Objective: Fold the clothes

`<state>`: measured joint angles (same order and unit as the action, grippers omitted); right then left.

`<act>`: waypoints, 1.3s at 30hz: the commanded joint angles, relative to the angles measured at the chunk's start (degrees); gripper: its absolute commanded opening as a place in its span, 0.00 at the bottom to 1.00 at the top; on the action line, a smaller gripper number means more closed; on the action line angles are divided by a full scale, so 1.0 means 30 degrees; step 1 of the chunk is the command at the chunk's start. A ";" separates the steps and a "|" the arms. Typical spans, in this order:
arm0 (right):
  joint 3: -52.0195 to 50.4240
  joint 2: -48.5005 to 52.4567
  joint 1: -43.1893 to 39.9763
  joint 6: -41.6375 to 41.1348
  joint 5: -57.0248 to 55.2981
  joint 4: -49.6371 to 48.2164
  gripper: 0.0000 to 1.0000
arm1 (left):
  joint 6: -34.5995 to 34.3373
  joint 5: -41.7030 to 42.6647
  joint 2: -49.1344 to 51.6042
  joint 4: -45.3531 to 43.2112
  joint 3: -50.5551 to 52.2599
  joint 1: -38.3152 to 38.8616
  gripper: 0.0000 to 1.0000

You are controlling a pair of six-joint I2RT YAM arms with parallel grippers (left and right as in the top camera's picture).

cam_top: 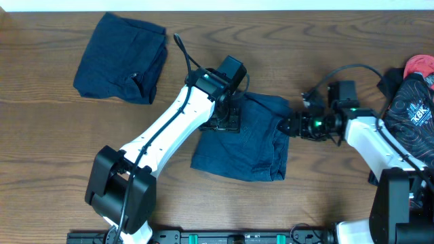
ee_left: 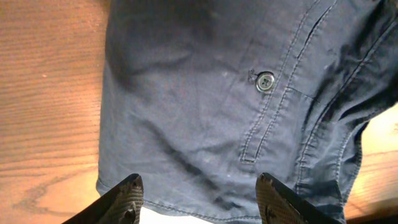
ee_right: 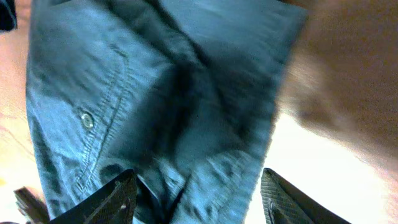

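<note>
The navy garment [cam_top: 244, 146] lies folded just below the middle of the overhead frame, flat on the worktop [cam_top: 54, 135]. It is a nearly square block, tilted slightly, with its thicker folded edge along the right side. A second navy bundle [cam_top: 122, 57] sits well apart in the upper left of the frame, already compact.

Both arms meet at the middle garment from opposite sides. The left gripper [cam_top: 229, 115] hangs over its upper left corner. In the left wrist view the left gripper's fingers [ee_left: 127, 198] stand wide apart with nothing between them, and the cloth and its button [ee_left: 265, 81] spread out ahead of them. The right gripper [cam_top: 288, 126] sits at the garment's right edge, near the upper right corner. Its fingers [ee_right: 121, 198] are also spread, and the blurred denim running under them does not look pinched.

So the cloth extends toward the bottom of the frame from both grippers, each of which is close to one top corner. The right arm is clearly nearer. If another fold is wanted, it would probably carry the top edge down toward the bottom edge, with both arms working together. Whether the garment already counts as finished is hard to judge from here.
</note>
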<state>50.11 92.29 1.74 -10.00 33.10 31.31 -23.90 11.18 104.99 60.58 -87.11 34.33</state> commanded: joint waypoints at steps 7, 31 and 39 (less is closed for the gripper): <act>-0.0095 -0.0007 0.1749 0.0131 -0.2565 -0.0925 0.64 | 0.0546 -0.0605 -0.0386 0.0066 -0.0146 0.0007 0.60; -0.0102 0.0321 0.3818 -0.1231 -0.3679 -0.2506 0.31 | 0.0539 -0.0597 -0.0386 -0.0423 -0.0146 0.0007 0.61; 0.0423 -0.1166 0.2922 -0.1209 -0.2412 -0.3315 0.01 | 0.0648 -0.0605 -0.0379 -0.0350 -0.0138 0.0007 0.61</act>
<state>50.09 92.18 11.97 -13.41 23.51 21.58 -22.61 10.09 104.99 59.33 -87.11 34.33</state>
